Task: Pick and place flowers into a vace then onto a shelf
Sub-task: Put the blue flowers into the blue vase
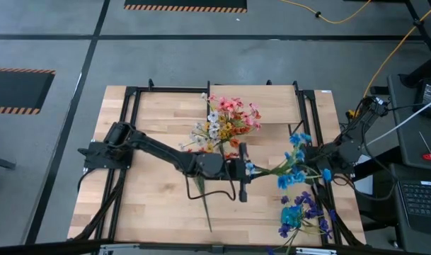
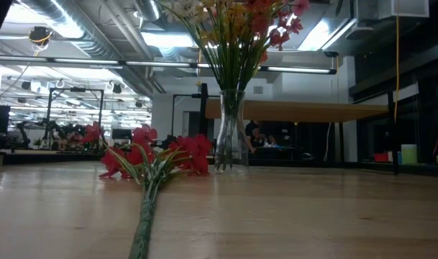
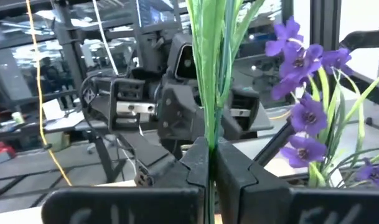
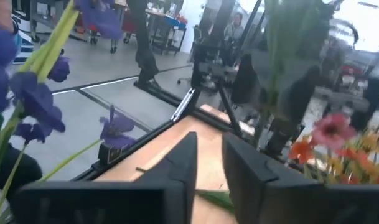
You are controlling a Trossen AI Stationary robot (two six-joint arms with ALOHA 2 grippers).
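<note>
My left gripper [image 1: 245,171] reaches over the table's middle and is shut on the green stems of a blue-flowered spray [image 1: 294,167]. Its blooms point up. My right gripper [image 4: 208,167] is open at the table's right side, just beyond those blue blooms, and touches nothing that I can see. A clear glass vase [image 2: 231,131] stands upright on the table with several mixed sprays [image 1: 228,120] in it. A red spray [image 2: 152,159] lies flat on the table, with its stem [image 1: 204,202] toward the near edge. A purple spray [image 1: 303,214] stands upright by the near right corner. My left gripper pinches the blue spray's stems [image 3: 211,127] between its two fingers [image 3: 195,163]. It comes level from the table's left, and the stems run upright across the fingers. The spray is lifted clear, with its blooms [image 1: 297,139] upward.
The pale wood shelf [image 1: 279,108] on black posts stands over the table's far right part, behind the vase, and shows as a raised board [image 2: 305,110] in the low view. Black frame rails [image 1: 130,113] run along the table's sides. Bare wood [image 1: 151,205] lies at the near left.
</note>
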